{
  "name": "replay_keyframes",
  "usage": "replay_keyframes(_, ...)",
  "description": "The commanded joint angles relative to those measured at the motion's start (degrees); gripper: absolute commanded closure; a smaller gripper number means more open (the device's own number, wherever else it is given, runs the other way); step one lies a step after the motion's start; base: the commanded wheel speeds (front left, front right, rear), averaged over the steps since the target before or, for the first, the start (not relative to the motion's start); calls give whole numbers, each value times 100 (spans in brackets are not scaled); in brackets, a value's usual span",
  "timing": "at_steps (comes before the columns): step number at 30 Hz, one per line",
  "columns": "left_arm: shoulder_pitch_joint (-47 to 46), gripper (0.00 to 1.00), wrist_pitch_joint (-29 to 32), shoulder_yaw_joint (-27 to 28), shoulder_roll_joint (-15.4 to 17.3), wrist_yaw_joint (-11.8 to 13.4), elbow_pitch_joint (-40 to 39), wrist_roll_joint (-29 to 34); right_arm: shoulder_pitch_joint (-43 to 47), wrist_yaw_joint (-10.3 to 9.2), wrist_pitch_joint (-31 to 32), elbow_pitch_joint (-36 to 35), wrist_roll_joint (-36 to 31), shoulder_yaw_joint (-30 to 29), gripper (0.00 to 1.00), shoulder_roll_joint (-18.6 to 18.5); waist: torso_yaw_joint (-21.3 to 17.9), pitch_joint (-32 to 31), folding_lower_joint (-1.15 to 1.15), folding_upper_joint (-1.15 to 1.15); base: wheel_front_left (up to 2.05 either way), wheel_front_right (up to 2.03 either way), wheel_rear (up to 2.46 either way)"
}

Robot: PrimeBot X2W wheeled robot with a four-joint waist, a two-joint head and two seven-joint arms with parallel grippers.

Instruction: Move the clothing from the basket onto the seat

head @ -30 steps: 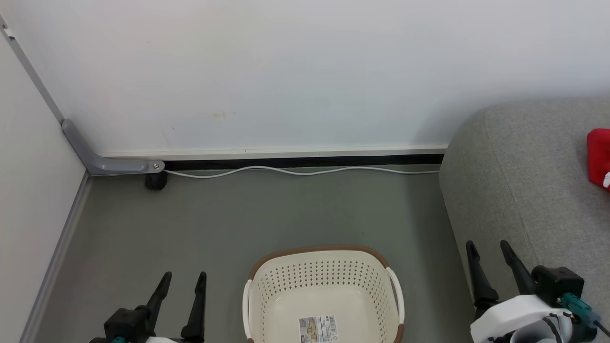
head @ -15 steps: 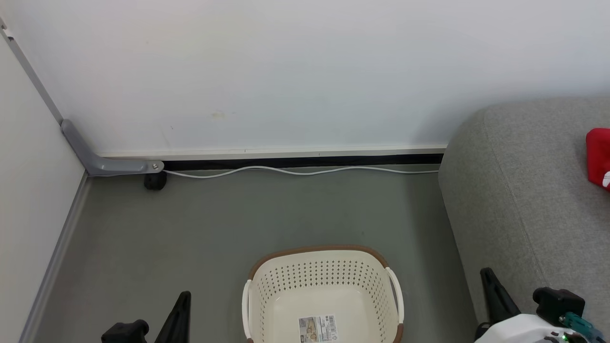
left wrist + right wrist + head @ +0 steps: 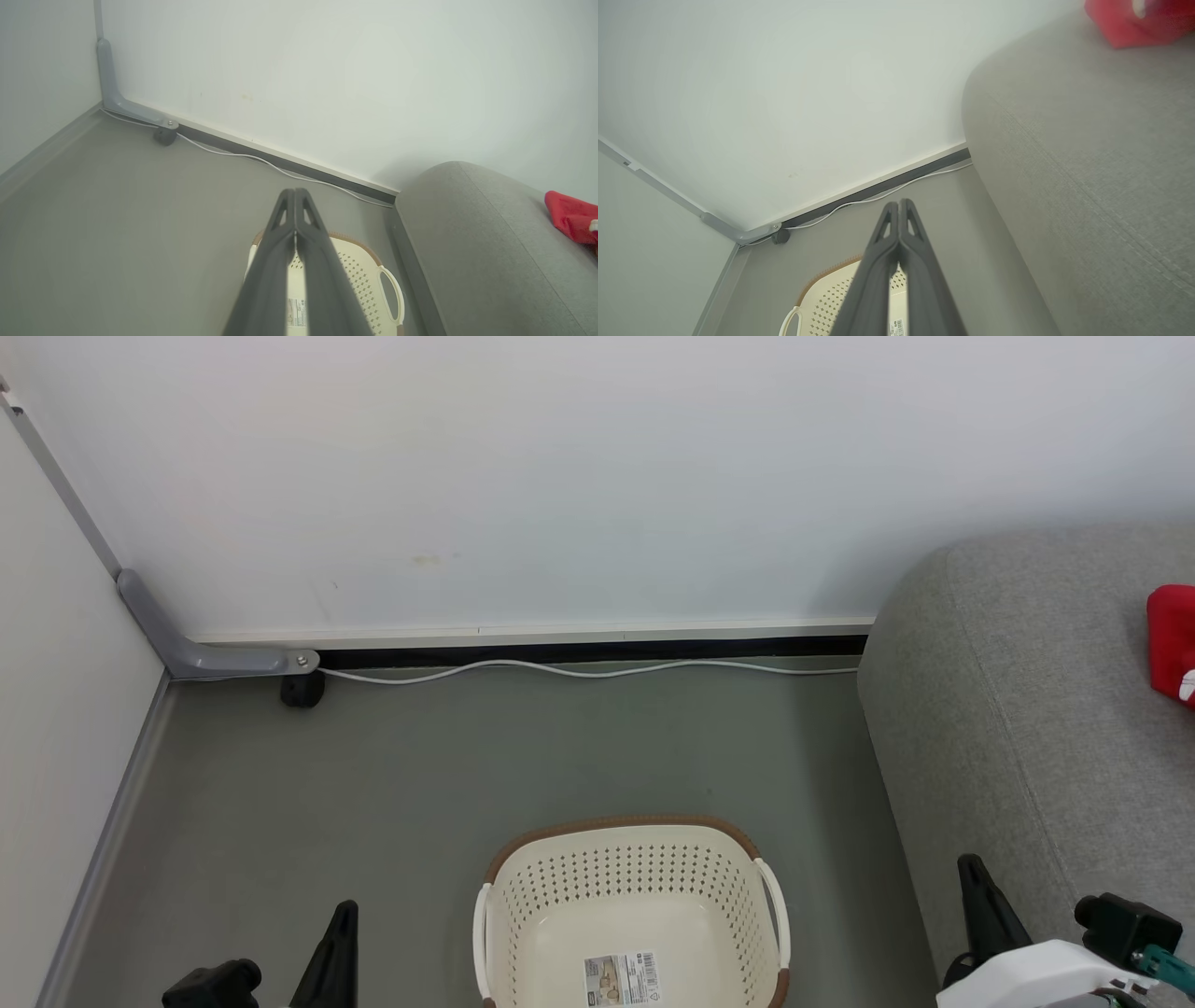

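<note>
On the grey seat (image 3: 1008, 709), at its far right, lies the red clothing (image 3: 1172, 635) — well apart from the basket (image 3: 631, 873), which stands on the floor (image 3: 373, 784) near the seat, label (image 3: 623, 980) showing on its base. Left hand (image 3: 295, 193) and right hand (image 3: 899, 203) sit low either side of the basket — each with fingers pressed together, gripping nothing.
</note>
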Motion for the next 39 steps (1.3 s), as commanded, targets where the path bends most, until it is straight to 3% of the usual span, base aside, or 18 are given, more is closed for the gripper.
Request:
replay_keyframes(1,-263,100,23,88,62,-10,-175,-185,-187,2,62,-200,186,-27,100,-42,-1,1,-1,0,0,0,0)
replay_keyframes(39,-533,100,682,380,85,-23,-400,-2677,-206,4,704,-609,2576,-360,100,-27,-37,30,-1,0,0,0,0)
